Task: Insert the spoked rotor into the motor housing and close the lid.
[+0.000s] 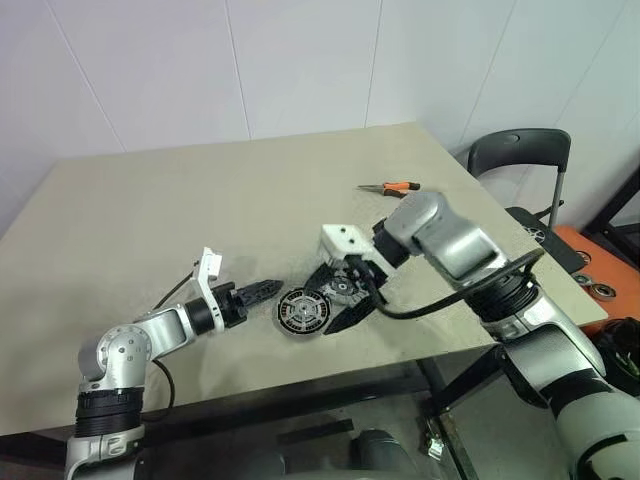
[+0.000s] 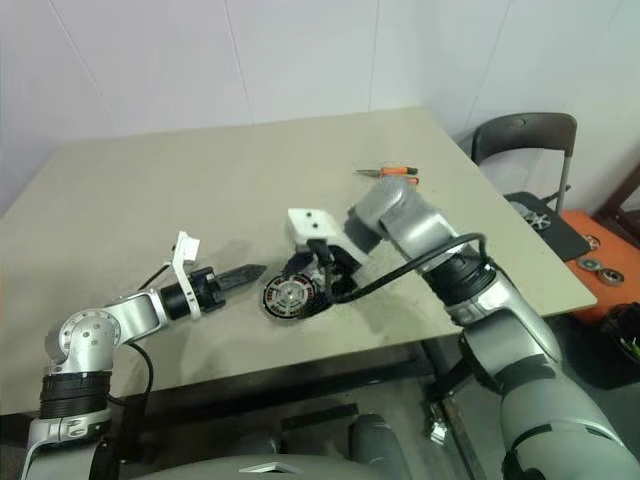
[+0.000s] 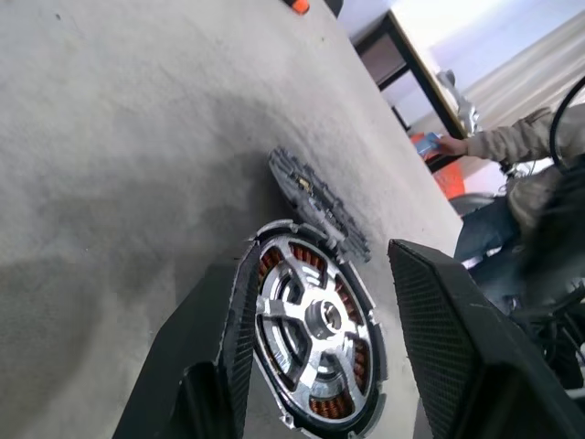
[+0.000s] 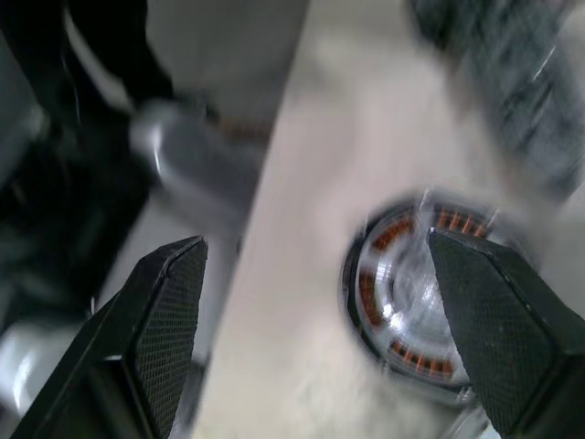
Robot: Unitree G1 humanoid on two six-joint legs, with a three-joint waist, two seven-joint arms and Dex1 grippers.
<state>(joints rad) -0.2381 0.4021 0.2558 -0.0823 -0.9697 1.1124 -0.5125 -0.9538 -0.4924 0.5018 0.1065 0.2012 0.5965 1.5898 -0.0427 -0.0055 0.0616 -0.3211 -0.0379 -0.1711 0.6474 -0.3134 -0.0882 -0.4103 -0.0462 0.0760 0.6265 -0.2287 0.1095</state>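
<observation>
- Beige table [image 1: 250, 200] carrying the motor housing [image 1: 303, 311] near its front edge, flat, between the two grippers.
- Shiny spoked rotor [image 3: 315, 329] seated inside the housing, copper windings showing through its openings in the left wrist view.
- Dull grey toothed lid [image 3: 320, 206] lying flat on the table just beside the housing, on its far side from the left gripper; not on the housing yet.
- Left gripper [image 1: 262, 291] level above the table, pointing at the housing from the robot's left; black fingers [image 3: 206, 357] partly apart, empty, one of them overlapping the housing's rim in the left wrist view; contact impossible to tell.
- Right gripper [image 1: 336, 300] tilted down over the right side of the housing, spread wide, holding nothing; fingers [image 4: 164, 311] clearly parted in the right wrist view.
- Right wrist view smeared by motion: housing [image 4: 411, 302] readable only as a ring with orange windings and a bright centre.
- Lid mostly hidden behind the right gripper in the head views.
- Orange-handled pliers [image 1: 392, 187] farther back on the table, well apart.
- Black chair [image 1: 520, 160] beyond the right table edge, cut by that edge.
- Person's sleeve and hand [image 3: 494, 146] in the background of the left wrist view, partly cropped.
</observation>
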